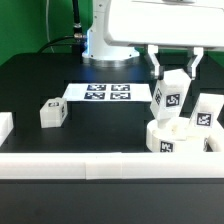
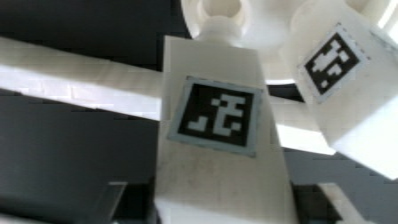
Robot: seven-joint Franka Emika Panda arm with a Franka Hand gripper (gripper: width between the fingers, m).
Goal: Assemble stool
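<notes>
My gripper [image 1: 172, 70] is shut on a white blocky leg [image 1: 170, 100] with a black-and-white tag and holds it slightly tilted. The leg's lower end is at the top of the round white seat [image 1: 165, 142]. In the wrist view the held leg [image 2: 217, 120] fills the middle, with dark fingers [image 2: 128, 205] close on both sides. A second leg [image 1: 207, 115] stands on the seat towards the exterior view's right. It also shows in the wrist view [image 2: 331, 60]. A third leg [image 1: 52, 113] lies loose on the table towards the exterior view's left.
The marker board [image 1: 103, 92] lies flat behind the middle of the table. A long white rail [image 1: 90, 165] runs along the near edge, and the seat rests against it. A white block [image 1: 5, 125] sits at the left edge. The robot base [image 1: 105, 45] stands behind.
</notes>
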